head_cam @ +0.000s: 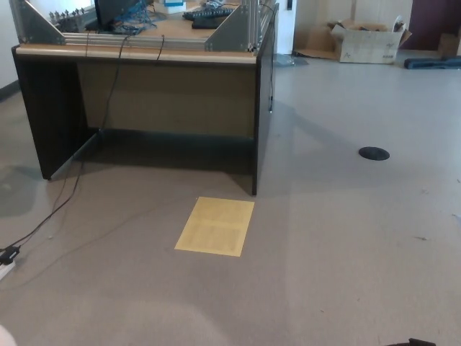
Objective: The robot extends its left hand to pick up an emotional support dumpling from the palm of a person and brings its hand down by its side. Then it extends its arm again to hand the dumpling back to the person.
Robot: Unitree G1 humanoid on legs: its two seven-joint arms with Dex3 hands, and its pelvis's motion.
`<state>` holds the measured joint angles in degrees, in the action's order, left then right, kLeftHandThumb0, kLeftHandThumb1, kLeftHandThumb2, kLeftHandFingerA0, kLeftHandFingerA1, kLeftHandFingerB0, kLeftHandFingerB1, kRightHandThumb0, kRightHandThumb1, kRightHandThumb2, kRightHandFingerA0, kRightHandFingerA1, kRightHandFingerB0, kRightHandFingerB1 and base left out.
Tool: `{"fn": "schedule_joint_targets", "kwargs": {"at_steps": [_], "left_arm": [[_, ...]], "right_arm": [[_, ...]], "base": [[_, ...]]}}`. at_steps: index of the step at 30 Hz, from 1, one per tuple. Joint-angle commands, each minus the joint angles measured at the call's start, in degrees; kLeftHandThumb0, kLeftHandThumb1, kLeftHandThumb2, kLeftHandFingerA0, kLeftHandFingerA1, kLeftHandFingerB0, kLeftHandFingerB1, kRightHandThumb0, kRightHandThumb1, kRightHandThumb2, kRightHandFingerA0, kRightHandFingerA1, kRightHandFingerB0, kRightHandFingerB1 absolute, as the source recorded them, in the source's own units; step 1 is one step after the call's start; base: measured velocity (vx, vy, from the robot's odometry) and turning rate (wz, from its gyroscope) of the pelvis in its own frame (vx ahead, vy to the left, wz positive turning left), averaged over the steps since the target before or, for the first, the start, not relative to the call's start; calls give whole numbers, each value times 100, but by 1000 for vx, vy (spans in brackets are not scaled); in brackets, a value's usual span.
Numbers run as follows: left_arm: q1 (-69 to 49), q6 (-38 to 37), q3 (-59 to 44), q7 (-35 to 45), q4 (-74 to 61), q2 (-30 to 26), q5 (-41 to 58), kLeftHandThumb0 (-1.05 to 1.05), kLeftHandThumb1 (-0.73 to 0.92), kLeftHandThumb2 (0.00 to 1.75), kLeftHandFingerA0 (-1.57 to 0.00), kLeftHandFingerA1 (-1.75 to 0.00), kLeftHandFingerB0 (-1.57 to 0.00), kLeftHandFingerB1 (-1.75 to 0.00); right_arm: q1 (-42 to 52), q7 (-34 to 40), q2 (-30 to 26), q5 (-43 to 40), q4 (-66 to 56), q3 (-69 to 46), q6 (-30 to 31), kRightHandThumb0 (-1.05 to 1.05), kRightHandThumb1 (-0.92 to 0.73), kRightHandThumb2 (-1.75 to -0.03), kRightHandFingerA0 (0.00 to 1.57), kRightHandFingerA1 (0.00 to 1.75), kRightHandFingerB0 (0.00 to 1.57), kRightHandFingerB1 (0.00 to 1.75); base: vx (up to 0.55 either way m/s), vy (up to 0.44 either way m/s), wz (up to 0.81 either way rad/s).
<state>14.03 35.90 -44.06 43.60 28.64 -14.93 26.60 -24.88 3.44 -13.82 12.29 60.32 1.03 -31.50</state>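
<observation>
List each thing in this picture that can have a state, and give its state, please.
Desk: standing upright, its top cluttered with cables and equipment.
Yellow sheet: lying flat on the floor, in front of the desk.
Cardboard box: open, on the floor far back.
Black cable: trailing loose from the desk across the floor.
Black disc: flat on the floor.
Dumpling: only a pale sliver at the bottom-left corner, if that.

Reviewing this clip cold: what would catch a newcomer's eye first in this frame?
Probably the yellow sheet lying flat on the grey floor, just in front of the dark desk at upper left. Next, the black disc on the floor at right and the cardboard box against the far wall.
</observation>
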Motion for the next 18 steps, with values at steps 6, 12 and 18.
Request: {"fn": "schedule_joint_targets", "kwargs": {"at_steps": [6,12,18], "left_arm": [[-45,-512,161,42,301,-242,415,-16,88,65,-89,-149,-81,-98],[-53,-444,216,-36,248,-243,571,-17,88,65,-89,-151,-80,-100],[-36,-386,284,-203,44,-233,682,-20,84,65,-93,-153,-76,-103]], "right_arm": [[18,44,-20,-45,17,7,-103,-30,-60,-57,80,48,65,41],[24,36,-28,-52,19,9,-93,-30,-59,-57,80,48,65,41],[20,54,-46,-44,11,11,-66,-29,-60,-57,79,48,65,42]], "base": [[0,0,0],[0,0,0],[0,0,0]]}}
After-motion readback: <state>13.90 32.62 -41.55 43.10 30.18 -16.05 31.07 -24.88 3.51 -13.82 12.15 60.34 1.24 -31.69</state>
